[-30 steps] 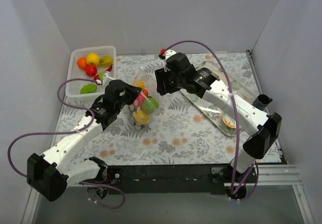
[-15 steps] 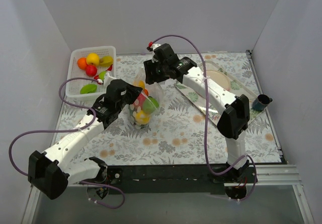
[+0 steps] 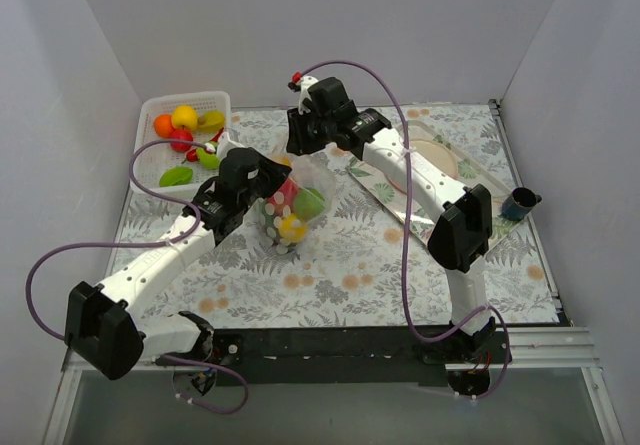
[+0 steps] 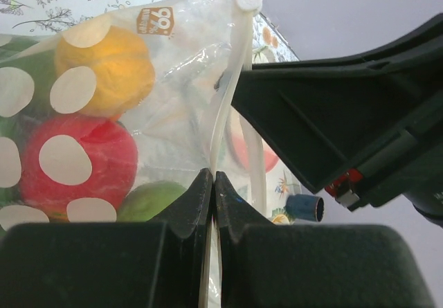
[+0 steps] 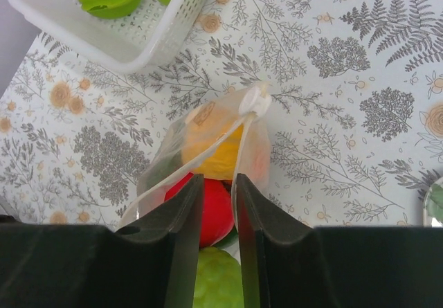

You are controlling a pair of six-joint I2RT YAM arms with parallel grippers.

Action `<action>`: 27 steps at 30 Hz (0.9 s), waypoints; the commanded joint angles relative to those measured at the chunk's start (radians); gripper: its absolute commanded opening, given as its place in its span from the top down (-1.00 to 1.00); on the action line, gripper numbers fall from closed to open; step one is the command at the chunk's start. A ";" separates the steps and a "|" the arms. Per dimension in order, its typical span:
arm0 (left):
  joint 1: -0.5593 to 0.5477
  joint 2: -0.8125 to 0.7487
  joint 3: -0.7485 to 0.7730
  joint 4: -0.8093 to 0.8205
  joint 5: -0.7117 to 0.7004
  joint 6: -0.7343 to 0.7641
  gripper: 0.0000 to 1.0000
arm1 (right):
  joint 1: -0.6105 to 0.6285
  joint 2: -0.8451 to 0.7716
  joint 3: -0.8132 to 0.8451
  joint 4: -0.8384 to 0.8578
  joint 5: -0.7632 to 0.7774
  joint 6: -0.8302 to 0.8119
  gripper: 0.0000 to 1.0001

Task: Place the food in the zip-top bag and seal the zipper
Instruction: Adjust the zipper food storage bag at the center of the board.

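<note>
The left arm [image 3: 160, 265] runs from the near-left corner diagonally toward the table's middle, its left gripper [image 4: 213, 176] pinched tight on the zipper [image 4: 220, 124], fingertips pressed together. The right arm [image 3: 415, 170] rises from the near edge, bends at the elbow and stretches toward the far edge; the right gripper [image 5: 218, 180] points down, its fingers parted by a narrow gap

The pincer [image 5: 218, 180] sits bottom centre, fingers [image 5: 176, 239] narrowly apart over the zip-top bag [image 5: 208, 138]. A white basket [image 5: 104, 48] lies upper left on the counter [image 5: 346, 135].
</note>
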 commanded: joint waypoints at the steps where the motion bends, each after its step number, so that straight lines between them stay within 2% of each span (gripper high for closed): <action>1: -0.004 0.006 0.056 0.039 0.026 0.045 1.00 | -0.022 0.017 0.001 0.077 -0.045 -0.016 0.28; 7: -0.004 0.017 0.047 0.076 0.055 0.065 1.00 | -0.039 0.034 -0.006 0.127 -0.101 -0.005 0.30; 11: -0.004 0.020 0.039 0.108 0.092 0.099 1.00 | -0.058 0.029 -0.048 0.186 -0.154 0.007 0.61; 12: -0.004 0.023 0.039 0.114 0.103 0.108 0.90 | -0.059 0.028 -0.066 0.200 -0.163 0.010 0.77; 13: -0.004 0.023 0.041 0.125 0.121 0.117 0.80 | -0.064 0.023 -0.078 0.215 -0.183 0.015 0.85; 14: -0.004 0.021 0.041 0.128 0.130 0.132 0.61 | -0.071 0.019 -0.089 0.245 -0.197 0.019 0.92; 15: -0.004 0.017 0.048 0.131 0.138 0.145 0.23 | -0.076 0.014 -0.103 0.262 -0.212 0.021 0.97; 19: 0.002 -0.017 0.067 0.139 0.143 0.211 -0.45 | -0.096 -0.026 -0.190 0.356 -0.310 0.041 0.97; 22: 0.065 -0.057 0.059 0.168 0.193 0.237 -0.48 | -0.105 -0.049 -0.231 0.427 -0.368 0.045 0.97; 24: 0.184 -0.066 0.036 0.230 0.368 0.238 -0.47 | -0.107 -0.057 -0.242 0.459 -0.396 0.045 0.97; 25: 0.233 -0.069 0.006 0.322 0.441 0.229 -0.44 | -0.107 -0.064 -0.248 0.471 -0.430 0.044 0.97; 26: 0.316 -0.063 -0.005 0.365 0.568 0.231 -0.44 | -0.108 -0.072 -0.262 0.483 -0.447 0.045 0.97; 27: 0.347 -0.057 -0.013 0.399 0.603 0.238 -0.43 | -0.107 -0.078 -0.270 0.496 -0.460 0.047 0.97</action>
